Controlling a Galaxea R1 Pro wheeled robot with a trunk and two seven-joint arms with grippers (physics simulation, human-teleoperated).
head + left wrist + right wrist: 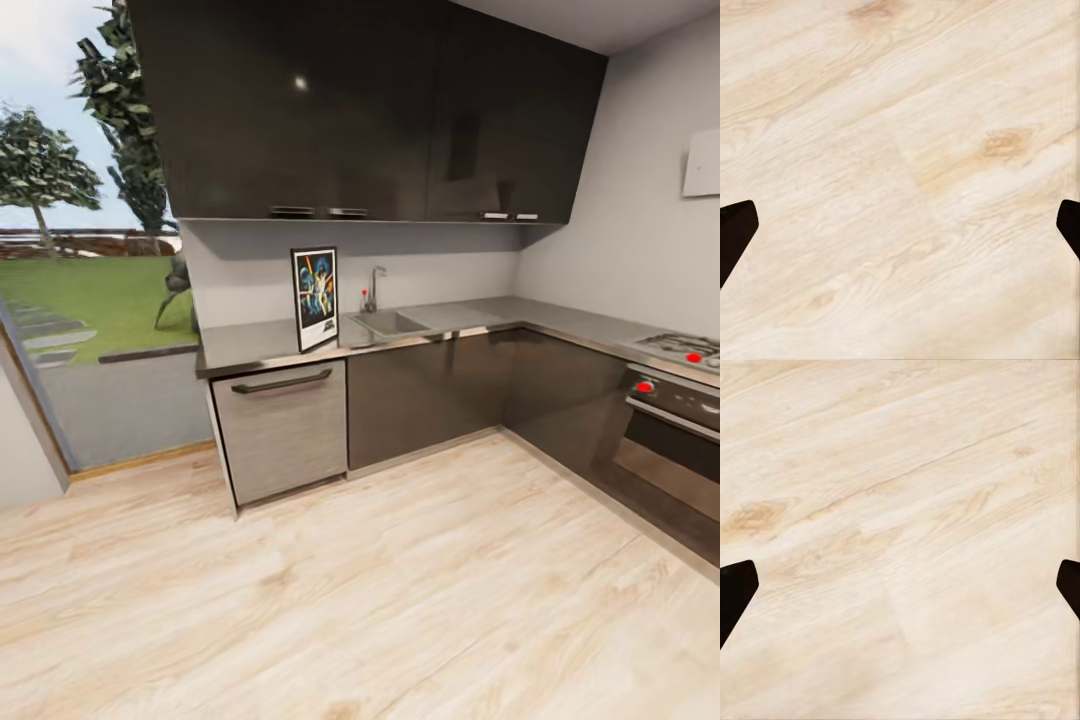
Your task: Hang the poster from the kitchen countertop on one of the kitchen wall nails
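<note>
a kitchen with pale wood floor (400, 600) and dark cabinets. the poster (315, 298) stands upright on the counter (250, 345), just beside the sink (390, 323); its print is too small to read. left hand (900, 229) and right hand (900, 589) gape wide, fingertips cut off at the frame edges.

This is a home kitchen. An L-shaped bench (260, 345) with a grey top runs along two walls over dark base cabinets (430, 395), with glossy dark wall cabinets (350, 110) hung above. A recessed sink (392, 323) with a chrome tap (376, 285) sits near the middle of the bench's back run; a brushed-metal dishwasher front (283, 430) with a bar handle stands below its left end. On the right run are a gas hob (685, 348) and a built-in oven (670, 440) with red knobs. Light wood flooring (350, 600) covers the room, and a large window (90, 300) at the left looks onto lawn and trees.
</note>
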